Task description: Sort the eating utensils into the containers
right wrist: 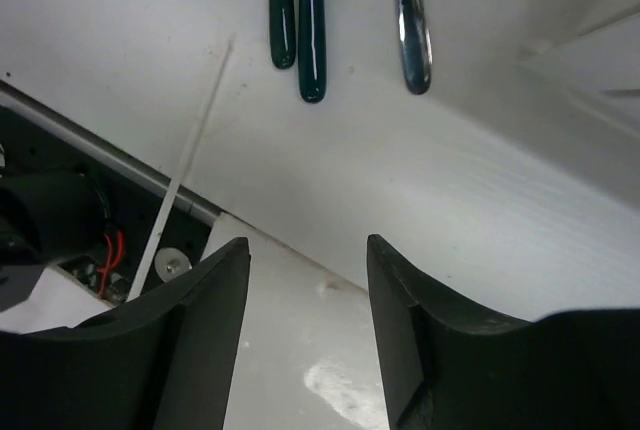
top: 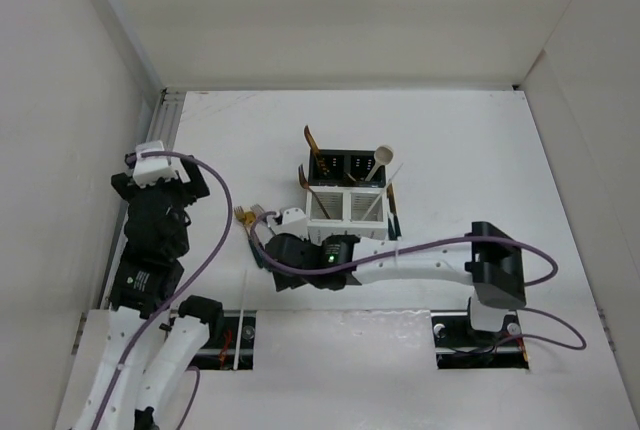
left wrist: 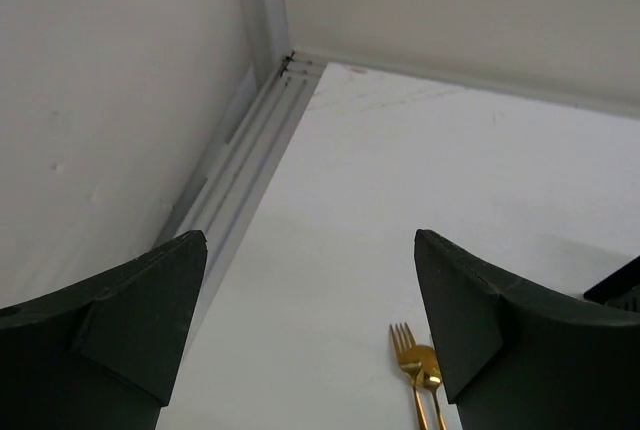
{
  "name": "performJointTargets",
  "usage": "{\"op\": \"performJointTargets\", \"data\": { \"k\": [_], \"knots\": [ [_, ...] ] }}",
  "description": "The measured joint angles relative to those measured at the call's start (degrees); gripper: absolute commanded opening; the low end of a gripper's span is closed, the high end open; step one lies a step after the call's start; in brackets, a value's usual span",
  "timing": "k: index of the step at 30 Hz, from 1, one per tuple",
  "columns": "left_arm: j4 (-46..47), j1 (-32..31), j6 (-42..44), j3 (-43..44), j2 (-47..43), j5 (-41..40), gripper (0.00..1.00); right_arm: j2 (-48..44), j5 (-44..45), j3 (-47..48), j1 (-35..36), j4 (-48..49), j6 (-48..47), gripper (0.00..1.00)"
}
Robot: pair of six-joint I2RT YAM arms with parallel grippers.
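- Two teal handles (right wrist: 311, 25) lie left of the bins (top: 345, 218), just beyond the right gripper (right wrist: 308, 250); its fingers stand apart, empty.
- Gold fork (left wrist: 420, 365), also left of the bins, lies near the left gripper (left wrist: 310, 245), spread wide, empty.
- Bins hold several utensils (top: 313, 145).

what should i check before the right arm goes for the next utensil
1. right gripper open and empty: ok
2. left gripper open and empty: ok
3. teal handles between the right jaws: not ok, they lie ahead
4. gold fork flat on the table: ok
5. containers upright: ok
6. room left in each bin: cannot tell
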Motion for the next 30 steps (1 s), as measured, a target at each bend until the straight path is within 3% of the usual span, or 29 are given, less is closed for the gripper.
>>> {"op": "performJointTargets", "data": {
  "k": [3,10,15,22,30],
  "knots": [
    [0.31,0.42,1.11,1.97,-1.57,0.04,0.82,4.31,-1.62,3.28,0.61,-0.02,3.28,0.55],
    [-0.11,0.94,1.53,6.40,-1.92,0.35,0.84,20.61,-2.89,27.04,2.69,-3.17,10.54,0.55],
    [-2.29,0.94,0.46,8.57,-3.58,0.74,0.85,25.94,-3.37,29.44,3.41,-8.26,17.33,0.54],
    [-2.64,0.96,-0.50,8.57,-10.84,2.78,0.86,36.52,-3.41,40.94,3.39,-15.32,19.91,0.54],
    [-3.69,0.35,-2.51,8.50,-11.13,3.19,0.87,35.54,-3.72,37.35,4.13,-17.49,26.47,0.49]
  ]
}}
